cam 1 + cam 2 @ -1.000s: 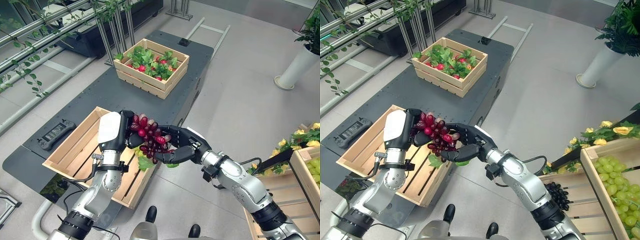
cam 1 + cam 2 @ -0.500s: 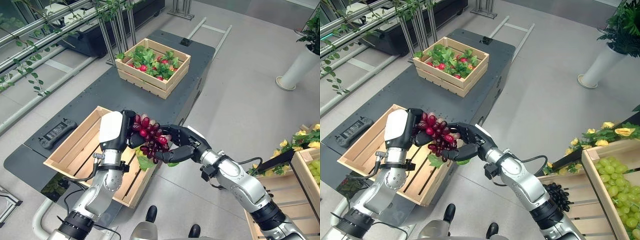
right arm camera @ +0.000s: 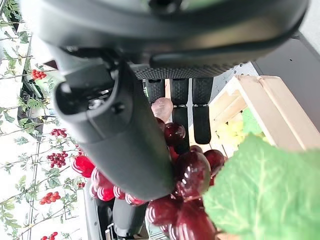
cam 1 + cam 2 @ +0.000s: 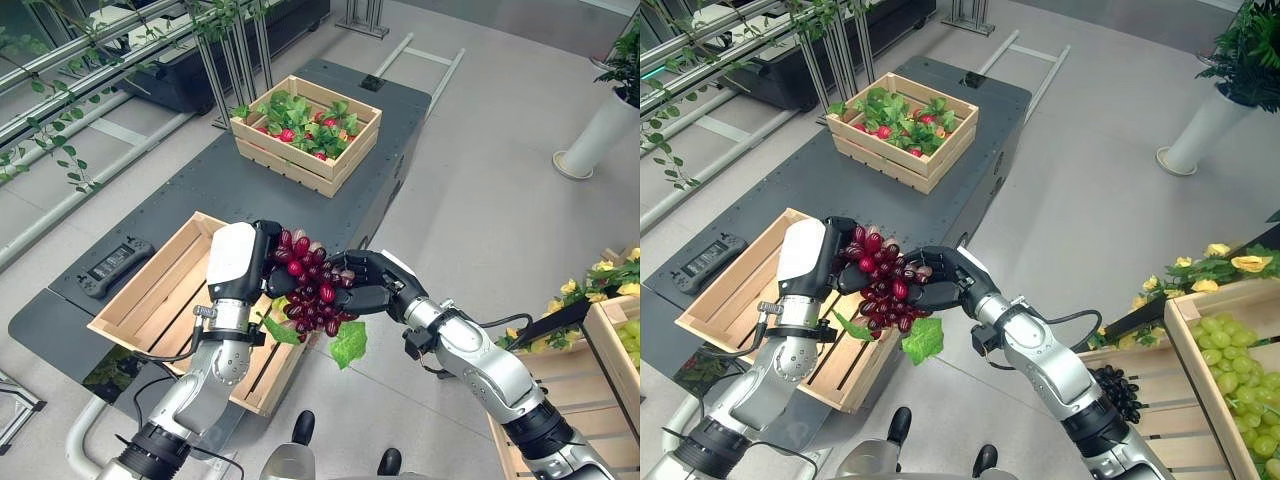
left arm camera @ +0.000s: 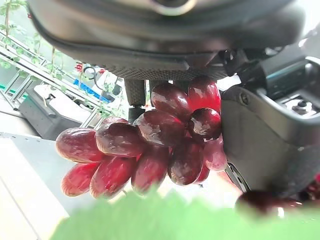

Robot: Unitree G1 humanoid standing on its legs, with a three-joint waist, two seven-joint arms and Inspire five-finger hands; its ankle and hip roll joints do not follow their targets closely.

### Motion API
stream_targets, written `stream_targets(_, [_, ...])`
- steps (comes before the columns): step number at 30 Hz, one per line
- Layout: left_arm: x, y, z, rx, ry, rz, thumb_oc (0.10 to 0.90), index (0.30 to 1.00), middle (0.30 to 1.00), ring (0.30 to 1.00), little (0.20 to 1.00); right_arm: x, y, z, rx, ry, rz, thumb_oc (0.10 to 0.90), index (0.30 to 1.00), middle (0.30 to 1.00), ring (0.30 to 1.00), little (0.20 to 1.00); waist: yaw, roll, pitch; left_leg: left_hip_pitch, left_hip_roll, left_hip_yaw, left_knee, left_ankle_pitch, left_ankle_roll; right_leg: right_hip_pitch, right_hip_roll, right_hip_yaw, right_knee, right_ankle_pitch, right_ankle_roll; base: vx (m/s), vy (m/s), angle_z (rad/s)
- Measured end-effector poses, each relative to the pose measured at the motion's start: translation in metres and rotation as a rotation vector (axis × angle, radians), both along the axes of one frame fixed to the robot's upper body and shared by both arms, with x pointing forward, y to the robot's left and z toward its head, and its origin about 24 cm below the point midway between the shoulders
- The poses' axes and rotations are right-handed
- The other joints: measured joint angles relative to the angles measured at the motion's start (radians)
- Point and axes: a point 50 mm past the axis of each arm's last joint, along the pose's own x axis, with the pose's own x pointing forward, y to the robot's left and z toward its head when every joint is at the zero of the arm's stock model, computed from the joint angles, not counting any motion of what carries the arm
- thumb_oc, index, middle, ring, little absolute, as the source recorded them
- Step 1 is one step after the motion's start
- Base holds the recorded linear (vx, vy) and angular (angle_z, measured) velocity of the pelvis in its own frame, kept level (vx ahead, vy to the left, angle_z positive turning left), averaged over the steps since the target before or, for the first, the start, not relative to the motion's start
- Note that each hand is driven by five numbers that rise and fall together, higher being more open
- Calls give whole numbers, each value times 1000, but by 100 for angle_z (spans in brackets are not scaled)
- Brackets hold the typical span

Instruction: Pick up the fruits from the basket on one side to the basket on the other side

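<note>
A bunch of red grapes (image 4: 309, 291) with a green leaf (image 4: 348, 343) hangs between my two hands, above the right edge of a wooden crate (image 4: 150, 290) with yellow-green grapes in it. My left hand (image 4: 240, 268) grips the bunch from the left, its fingers curled over the top. From the right, my right hand (image 4: 372, 285) wraps its fingers round the same bunch. In the left wrist view the grapes (image 5: 150, 150) sit close under the palm. The right wrist view shows the grapes (image 3: 190, 175) between thumb and fingers.
A second crate (image 4: 305, 130) with red fruit and leaves stands farther back on the dark platform (image 4: 220, 185). A black controller (image 4: 115, 265) lies left of the first crate. At the right, crates hold green grapes (image 4: 1230, 370) and dark grapes (image 4: 1115, 388). A white planter (image 4: 590, 135) stands behind.
The right hand has closed its fingers round the bunch. The grapes and leaf now hang lower, and the left hand has stayed closed over the top.
</note>
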Motion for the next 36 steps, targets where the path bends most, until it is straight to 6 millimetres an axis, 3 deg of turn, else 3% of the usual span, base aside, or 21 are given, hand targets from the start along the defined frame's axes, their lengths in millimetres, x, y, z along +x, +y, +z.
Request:
stream_targets(8, [0, 0, 0, 19, -8, 1, 400, 300, 300, 300, 300, 0, 0, 0, 1, 0, 0, 400, 300, 300, 300, 300, -1, 23, -13, -1, -1, 0, 0, 0, 0, 1, -1, 0, 0, -1, 1, 0, 0, 0])
stream_targets(18, [0, 0, 1, 18, -8, 0, 400, 300, 300, 300, 300, 0, 1, 0, 10, 6, -8, 400, 300, 300, 300, 300, -3, 25, -14, 0, -1, 0, 0, 1, 0, 2, -1, 0, 0, -2, 1, 0, 0, 0])
stream_targets(20, [0, 0, 1, 18, -10, 1, 546, 519, 519, 519, 519, -1, 0, -1, 34, 25, -14, 400, 300, 300, 300, 300, -4, 25, -14, 0, -1, 0, 0, 0, 0, 2, -1, 0, 0, -2, 1, 0, 0, 0])
stream_targets(21, [0, 0, 1, 18, -11, 1, 587, 580, 580, 580, 580, -1, 0, -1, 36, 26, -15, 400, 300, 300, 300, 300, -4, 25, -14, 0, -1, 0, 0, 1, 0, 2, -1, 0, 0, -2, 1, 0, 0, 0])
stream_targets(22, [0, 0, 1, 17, -12, 2, 720, 780, 780, 780, 780, -1, 0, -2, 57, 40, -19, 400, 300, 300, 300, 300, -4, 25, -14, 0, -1, 0, 0, 0, 0, 2, -1, 0, 0, -2, 1, 0, 0, 0])
stream_targets(23, [0, 0, 1, 16, -17, 5, 800, 900, 900, 900, 900, -2, 0, -3, 69, 50, -20, 400, 300, 300, 300, 300, -4, 25, -14, 0, -1, 0, 0, 0, 0, 2, -1, 0, 0, -2, 1, 0, 0, 0])
stream_targets(36, [1, 11, 10, -21, -85, 74, 800, 900, 900, 900, 900, -12, -3, -12, 272, 151, -80, 400, 300, 300, 300, 300, -21, 31, -13, 0, -1, 3, 0, 0, 1, 2, -1, 2, 0, -2, 1, 0, 0, 0])
